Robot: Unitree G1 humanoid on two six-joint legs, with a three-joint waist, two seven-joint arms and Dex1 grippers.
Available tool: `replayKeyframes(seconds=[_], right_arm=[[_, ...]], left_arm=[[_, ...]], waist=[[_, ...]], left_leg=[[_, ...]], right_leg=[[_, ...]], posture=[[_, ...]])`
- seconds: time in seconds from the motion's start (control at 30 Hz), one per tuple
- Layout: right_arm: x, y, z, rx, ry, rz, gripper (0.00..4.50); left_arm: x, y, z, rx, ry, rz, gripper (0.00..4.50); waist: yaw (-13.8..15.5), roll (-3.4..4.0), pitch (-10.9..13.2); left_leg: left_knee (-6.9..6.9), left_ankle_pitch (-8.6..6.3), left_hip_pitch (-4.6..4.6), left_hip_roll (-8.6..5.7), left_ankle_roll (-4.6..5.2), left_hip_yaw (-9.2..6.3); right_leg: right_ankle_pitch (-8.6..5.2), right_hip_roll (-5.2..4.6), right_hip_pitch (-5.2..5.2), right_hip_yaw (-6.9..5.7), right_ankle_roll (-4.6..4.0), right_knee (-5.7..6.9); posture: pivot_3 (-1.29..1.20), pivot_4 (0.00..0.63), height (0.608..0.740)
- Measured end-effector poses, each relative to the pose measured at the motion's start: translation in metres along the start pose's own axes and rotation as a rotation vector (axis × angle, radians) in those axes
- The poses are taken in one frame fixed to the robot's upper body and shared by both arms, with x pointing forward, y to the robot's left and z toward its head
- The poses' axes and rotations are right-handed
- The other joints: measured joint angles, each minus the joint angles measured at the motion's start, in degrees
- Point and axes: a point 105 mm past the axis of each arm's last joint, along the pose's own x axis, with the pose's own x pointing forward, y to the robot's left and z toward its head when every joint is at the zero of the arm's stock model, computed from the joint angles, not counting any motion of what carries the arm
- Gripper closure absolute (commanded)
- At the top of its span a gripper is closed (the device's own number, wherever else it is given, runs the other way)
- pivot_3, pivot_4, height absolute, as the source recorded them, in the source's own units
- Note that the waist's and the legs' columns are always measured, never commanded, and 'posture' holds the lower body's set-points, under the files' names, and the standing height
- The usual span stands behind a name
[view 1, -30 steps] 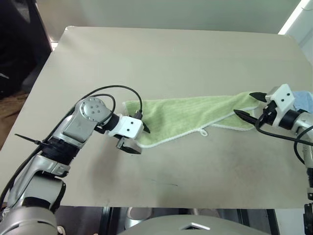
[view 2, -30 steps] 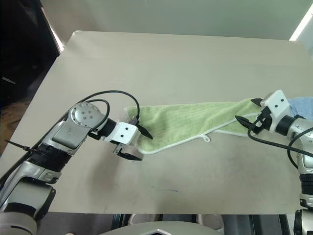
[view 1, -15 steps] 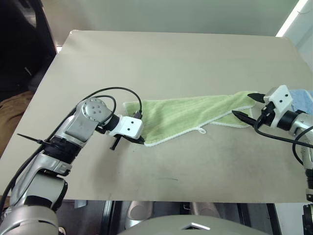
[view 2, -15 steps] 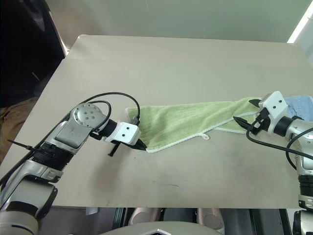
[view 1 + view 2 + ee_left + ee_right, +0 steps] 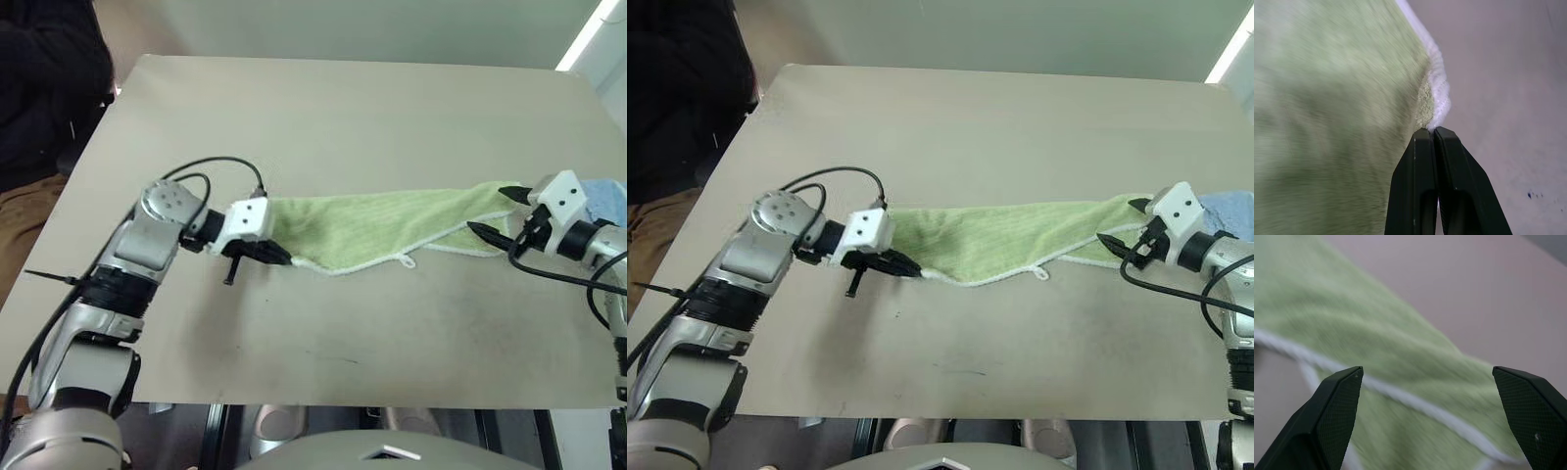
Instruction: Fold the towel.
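Green towel (image 5: 1004,240) on table (image 5: 999,127), left gripper (image 5: 911,268) pinching corner

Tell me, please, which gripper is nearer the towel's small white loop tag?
Right. The right gripper stands open just beside the loop tag; the left gripper, shut on the towel, is farther off.

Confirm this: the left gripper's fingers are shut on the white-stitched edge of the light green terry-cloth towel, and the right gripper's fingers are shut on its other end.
Wrong about the right gripper: the right wrist view shows its fingers wide open over the light green terry-cloth towel, not gripping. The left gripper is shut on the white edge.
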Motion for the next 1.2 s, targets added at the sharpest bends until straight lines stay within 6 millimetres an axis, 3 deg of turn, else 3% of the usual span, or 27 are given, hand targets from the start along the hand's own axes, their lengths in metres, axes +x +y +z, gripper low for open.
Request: replayKeyframes(seconds=[0.13,0.3,0.57,0.83,1.2], right_arm=[[0.003,-0.02,-0.005,-0.073,0.044,-0.04,0.0],[0.011,-0.029,-0.019,-0.192,0.136,-0.042,0.0],[0.015,-0.027,-0.021,-0.332,0.159,0.004,0.0],[-0.003,-0.039,-0.02,-0.47,0.194,0.008,0.0],[0.007,-0.038,-0.03,-0.604,0.231,-0.029,0.0]], left_arm=[[-0.007,0.006,0.006,-0.012,-0.03,0.043,4.45],[-0.011,0.009,0.008,-0.026,-0.049,0.064,4.45],[-0.011,0.007,0.009,-0.025,-0.049,0.069,4.45],[-0.009,0.006,0.007,-0.026,-0.047,0.074,4.45],[-0.009,0.005,0.008,-0.025,-0.049,0.073,4.45]], waist=[[0.0,0.0,0.0],[0.0,0.01,0.0],[0.2,0.01,0.0],[0.2,0.0,0.0],[0.1,0.01,0.0]], left_leg=[[-0.01,-0.28,-0.03,0.12,-0.05,0.2],[-0.01,-0.49,-0.21,0.2,0.01,0.34],[-0.01,-0.62,-0.29,0.21,0.13,0.39],[0.0,-0.65,-0.17,0.25,0.15,0.47],[0.0,-0.91,0.05,0.28,0.6,0.64]], right_leg=[[-0.09,0.0,-0.1,-0.02,-0.03,0.0],[-0.23,0.0,-0.24,-0.02,0.0,-0.05],[-0.24,-0.01,-0.24,-0.01,-0.01,-0.06],[-0.29,-0.02,-0.23,0.01,-0.09,-0.05],[-0.3,-0.02,-0.23,0.18,-0.11,0.04]], posture=[[0.0,0.15,0.74],[0.0,0.15,0.74],[0.0,0.15,0.74],[0.0,0.15,0.74],[0.0,0.15,0.74]])
